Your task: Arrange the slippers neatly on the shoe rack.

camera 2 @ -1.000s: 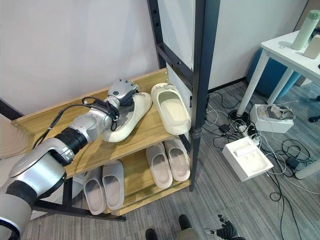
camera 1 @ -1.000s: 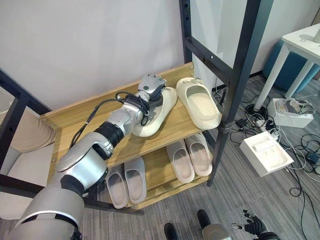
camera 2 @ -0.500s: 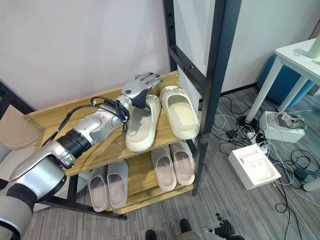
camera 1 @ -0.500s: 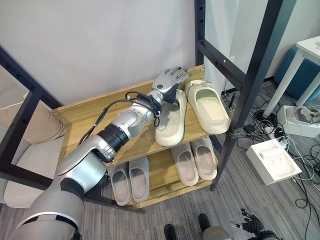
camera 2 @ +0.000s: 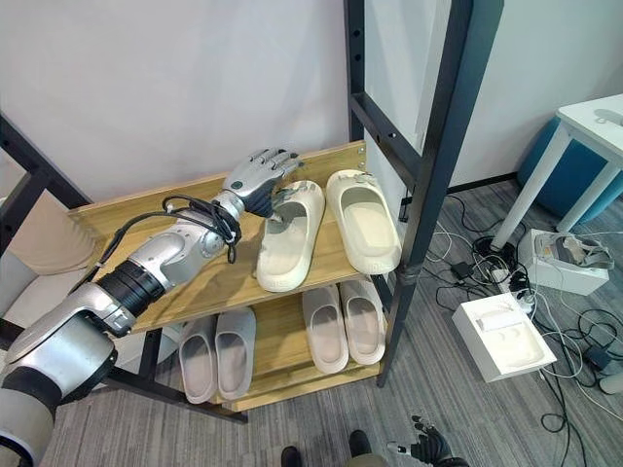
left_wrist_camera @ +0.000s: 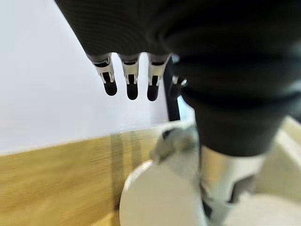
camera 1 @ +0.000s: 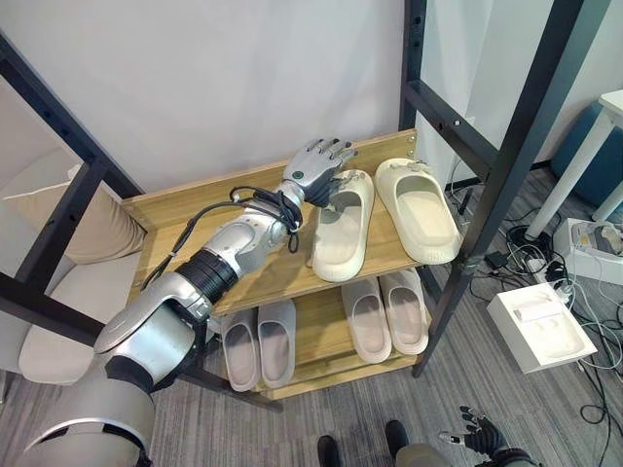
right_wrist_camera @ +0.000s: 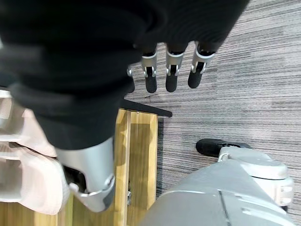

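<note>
The left hand (camera 1: 317, 167) hovers with straight fingers, holding nothing, at the toe end of the left cream slipper (camera 1: 343, 225) on the top shelf (camera 1: 185, 209), beside its pair (camera 1: 419, 208); a careless nudge could push it crooked.

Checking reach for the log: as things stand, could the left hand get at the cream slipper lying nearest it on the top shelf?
Probably yes. The left hand hangs open right over the toe end of that cream slipper on the top shelf, with nothing between them; the second cream slipper lies apart on the far side.
</note>
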Available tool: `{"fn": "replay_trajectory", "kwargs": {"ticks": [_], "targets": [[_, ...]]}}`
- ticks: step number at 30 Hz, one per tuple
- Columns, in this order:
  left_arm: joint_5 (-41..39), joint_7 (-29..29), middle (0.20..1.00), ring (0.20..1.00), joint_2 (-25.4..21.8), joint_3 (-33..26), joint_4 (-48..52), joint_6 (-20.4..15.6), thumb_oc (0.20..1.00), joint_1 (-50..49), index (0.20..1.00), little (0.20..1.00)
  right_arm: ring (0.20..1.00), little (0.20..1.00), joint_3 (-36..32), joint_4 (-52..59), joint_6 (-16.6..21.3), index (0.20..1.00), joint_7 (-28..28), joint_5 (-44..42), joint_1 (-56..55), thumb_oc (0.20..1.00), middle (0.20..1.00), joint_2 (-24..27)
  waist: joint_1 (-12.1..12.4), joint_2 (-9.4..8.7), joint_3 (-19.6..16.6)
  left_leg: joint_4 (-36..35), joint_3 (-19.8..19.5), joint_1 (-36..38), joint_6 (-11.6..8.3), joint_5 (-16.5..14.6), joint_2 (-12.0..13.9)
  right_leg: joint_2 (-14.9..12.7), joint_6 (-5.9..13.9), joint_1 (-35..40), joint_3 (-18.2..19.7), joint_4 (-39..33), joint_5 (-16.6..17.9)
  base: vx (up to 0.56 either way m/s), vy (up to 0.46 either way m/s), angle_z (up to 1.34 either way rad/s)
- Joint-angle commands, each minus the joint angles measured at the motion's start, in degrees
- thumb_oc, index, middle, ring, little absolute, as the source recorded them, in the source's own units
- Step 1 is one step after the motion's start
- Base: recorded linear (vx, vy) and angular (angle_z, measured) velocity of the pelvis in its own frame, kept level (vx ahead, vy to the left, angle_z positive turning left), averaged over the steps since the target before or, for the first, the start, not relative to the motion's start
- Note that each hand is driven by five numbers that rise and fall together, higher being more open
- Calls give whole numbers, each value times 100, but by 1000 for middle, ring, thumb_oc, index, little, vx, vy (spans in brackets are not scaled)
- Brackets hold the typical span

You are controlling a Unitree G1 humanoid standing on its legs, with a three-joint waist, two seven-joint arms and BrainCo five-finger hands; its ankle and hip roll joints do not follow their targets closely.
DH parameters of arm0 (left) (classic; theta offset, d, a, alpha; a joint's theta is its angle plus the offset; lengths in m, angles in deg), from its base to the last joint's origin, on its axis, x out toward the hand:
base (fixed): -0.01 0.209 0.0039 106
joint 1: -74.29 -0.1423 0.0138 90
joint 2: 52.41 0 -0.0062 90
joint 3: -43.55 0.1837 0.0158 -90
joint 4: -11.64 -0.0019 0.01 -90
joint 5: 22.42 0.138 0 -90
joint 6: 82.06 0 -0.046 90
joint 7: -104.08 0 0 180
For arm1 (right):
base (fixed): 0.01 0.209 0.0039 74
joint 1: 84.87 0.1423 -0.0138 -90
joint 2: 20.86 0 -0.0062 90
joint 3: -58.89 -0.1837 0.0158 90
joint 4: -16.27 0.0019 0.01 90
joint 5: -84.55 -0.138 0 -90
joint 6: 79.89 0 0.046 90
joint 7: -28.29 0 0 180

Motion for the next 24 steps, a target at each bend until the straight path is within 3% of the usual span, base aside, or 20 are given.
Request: {"fn": "replay_trajectory", "kwargs": {"ticks": [1,2,5,6,8,9,10,11,12,14,15,20,24], "targets": [[-489,-162,1000,1000,-593,-915,529,-162,1000,-84,1000,1000,1000,1000,-64,80,65,1000,-81,-125,-122,1000,1000,-132,138,-358,-125,0,-206,290,-302,-314,190,-247,387,297,-121,-5,-675,-43,4,7],[-856,-95,1000,1000,-837,-1216,1219,-353,1000,-394,1000,1000,1000,1000,-121,85,55,1000,-103,-117,-165,1000,1000,-168,198,-371,-124,0,-230,247,-300,-257,185,-250,376,277,-138,-5,-632,-43,7,12],[-1501,104,1000,1000,-1196,-1638,1989,-564,1000,-1007,1000,1000,1000,1000,-145,61,29,1000,-131,-71,-201,1000,1000,-202,262,-381,-146,0,-261,270,-304,-309,185,-260,373,314,-171,-5,-678,-1,2,11],[-2174,236,1000,1000,-1316,-1939,2398,-722,1000,-1477,1000,1000,1000,1000,-191,49,13,1000,-153,-52,-229,1000,1000,-249,317,-383,-142,0,-259,237,-307,-247,187,-258,364,287,-189,-5,-623,-13,3,15],[-2973,385,1000,1000,-1275,-2124,2592,-840,1000,-1915,1000,1000,1000,1000,-178,34,7,1000,-171,-11,-257,1000,1000,-274,349,-386,-145,0,-255,269,-314,-292,192,-257,363,320,-193,-5,-669,-5,0,3],[-2988,398,1000,1000,-1284,-2149,2610,-838,1000,-1943,1000,1000,1000,1000,-168,34,8,1000,-171,-10,-260,1000,1000,-267,339,-382,-151,0,-253,269,-314,-293,193,-257,363,320,-192,-5,-670,0,8,4],[-4351,604,1000,1000,-1084,-2272,2646,-1018,1000,-2386,1000,1000,1000,1000,-156,31,-6,1000,-189,16,-296,1000,1000,-280,356,-389,-127,0,-248,296,-315,-299,193,-255,357,337,-183,-5,-678,-5,8,9],[-4361,615,1000,1000,-1091,-2293,2656,-1016,1000,-2404,1000,1000,1000,1000,-147,33,-6,1000,-190,15,-295,1000,1000,-273,345,-383,-146,0,-251,268,-316,-282,195,-253,356,310,-183,-5,-661,-9,8,10],[-5100,631,1000,1000,-826,-2253,2552,-1032,1000,-2601,1000,1000,1000,1000,-127,24,-9,1000,-206,49,-314,1000,1000,-281,340,-390,-144,0,-246,262,-317,-269,198,-252,354,299,-190,-5,-653,-4,4,4],[-5825,742,1000,1000,-558,-2134,2455,-1011,1000,-2725,1000,1000,1000,1000,-105,-22,-22,1000,-195,34,-325,1000,1000,-263,312,-384,-150,0,-249,260,-318,-272,199,-245,351,293,-181,-5,-655,5,4,-2],[-7098,935,1000,1000,-116,-1865,2184,-871,1000,-2887,1000,1000,1000,1000,-71,24,-44,1000,-156,55,-333,1000,1000,-182,258,-387,-140,0,-242,254,-320,-260,202,-236,347,275,-162,-5,-649,5,4,-3],[-8323,813,1000,1000,501,-1529,2070,-681,1000,-2934,1000,1000,1000,1000,-14,28,-116,1000,-57,65,-321,1000,1000,-148,157,-373,-119,0,-208,259,-305,-265,211,-230,350,255,-98,-5,-648,0,3,-5],[-8631,689,1000,1000,811,-1293,1955,-637,1000,-2771,1000,1000,1000,1000,43,82,-124,1000,-25,57,-300,1000,1000,-104,69,-358,-119,0,-147,282,-306,-273,219,-220,348,245,-43,-5,-651,2,3,-7]]}}
